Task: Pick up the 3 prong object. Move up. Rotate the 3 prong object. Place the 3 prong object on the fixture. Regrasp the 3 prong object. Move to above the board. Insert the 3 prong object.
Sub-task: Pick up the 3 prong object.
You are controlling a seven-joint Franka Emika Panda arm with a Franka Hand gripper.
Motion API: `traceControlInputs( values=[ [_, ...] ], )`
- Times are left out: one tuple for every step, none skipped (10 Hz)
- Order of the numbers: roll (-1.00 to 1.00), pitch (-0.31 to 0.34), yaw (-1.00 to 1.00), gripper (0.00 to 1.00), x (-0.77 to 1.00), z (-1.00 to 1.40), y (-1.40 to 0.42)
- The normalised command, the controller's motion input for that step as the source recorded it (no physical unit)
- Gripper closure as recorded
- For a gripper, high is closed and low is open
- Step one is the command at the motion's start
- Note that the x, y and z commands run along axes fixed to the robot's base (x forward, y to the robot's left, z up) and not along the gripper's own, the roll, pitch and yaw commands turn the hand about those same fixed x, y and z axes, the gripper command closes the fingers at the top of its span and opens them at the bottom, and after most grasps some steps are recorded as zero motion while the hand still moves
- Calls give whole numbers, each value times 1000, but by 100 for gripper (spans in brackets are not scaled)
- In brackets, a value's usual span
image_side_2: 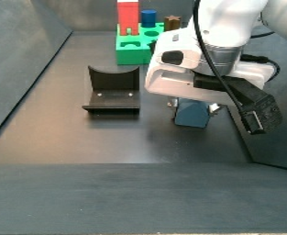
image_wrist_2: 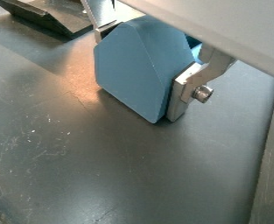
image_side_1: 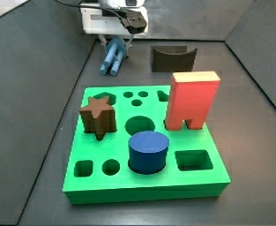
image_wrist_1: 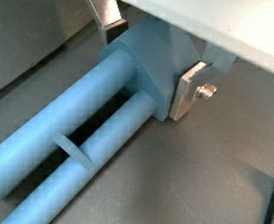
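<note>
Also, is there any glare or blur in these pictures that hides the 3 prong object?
In a wrist view, glare brightens the floor beside the 3 prong object; in a side view the gripper above it looks overexposed; the fixture stays sharp.

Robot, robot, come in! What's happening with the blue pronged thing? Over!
Gripper low at the floor, jaws closed on the 3 prong object. Piece lying flat beside the fixture. Board far off. Nothing in the way.

Gripper (image_side_1: pixel 113 40) w/ 3 prong object (image_side_1: pixel 112 56) beside fixture (image_side_1: pixel 173 58).
</note>
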Motion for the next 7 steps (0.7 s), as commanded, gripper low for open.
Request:
traceControlInputs(
  values=[
    [0, 0, 0, 100, 0, 0, 0],
    [0, 0, 0, 100, 0, 0, 0],
    [0, 0, 0, 100, 0, 0, 0],
    [0, 0, 0, 100, 0, 0, 0],
    [0, 0, 0, 100, 0, 0, 0],
    [0, 0, 0, 100, 0, 0, 0],
    [0, 0, 0, 100, 0, 0, 0]
  ],
)
